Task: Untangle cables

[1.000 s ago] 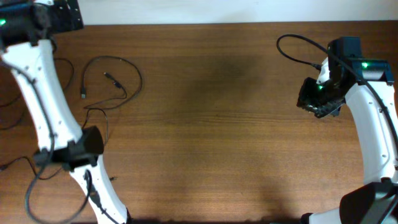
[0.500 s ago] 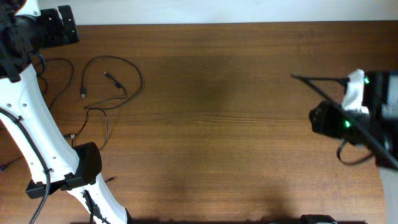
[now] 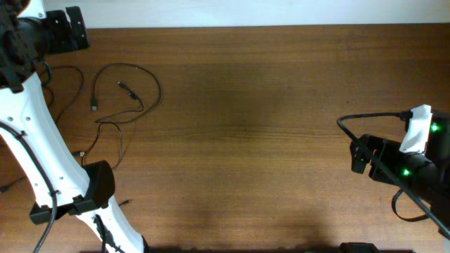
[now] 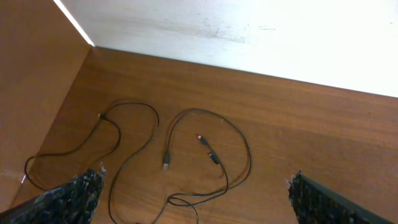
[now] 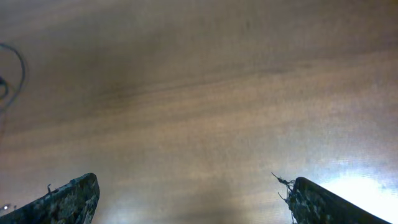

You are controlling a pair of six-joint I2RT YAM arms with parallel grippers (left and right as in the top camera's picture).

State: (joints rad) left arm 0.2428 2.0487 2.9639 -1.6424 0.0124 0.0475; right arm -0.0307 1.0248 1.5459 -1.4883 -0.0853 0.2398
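Observation:
The cables (image 3: 144, 77) lie loosely looped at the table's back left, thin and black, with small plug ends (image 3: 95, 107) inside the loop. The left wrist view looks down on the same cables (image 4: 239, 140), where one strand crosses another near the bottom and a plug (image 4: 166, 165) lies free. My left gripper (image 3: 68, 31) is raised at the back-left corner, and in its own view the left gripper (image 4: 194, 186) is open and empty above the cords. My right gripper (image 3: 360, 154) is far off at the right; its own view shows the right gripper (image 5: 193, 199) open over bare wood.
A white wall (image 4: 249, 25) runs behind the table and the table's left edge (image 4: 74, 22) is close to the cords. The right arm's own thick black cable (image 3: 365, 117) arcs over the table. The left arm's elbow (image 3: 95, 186) hangs over the front left.
The right gripper has opened wide and swung from the back right toward the front right. The left arm lifted toward the back-left corner, then held still. The cords have not moved.

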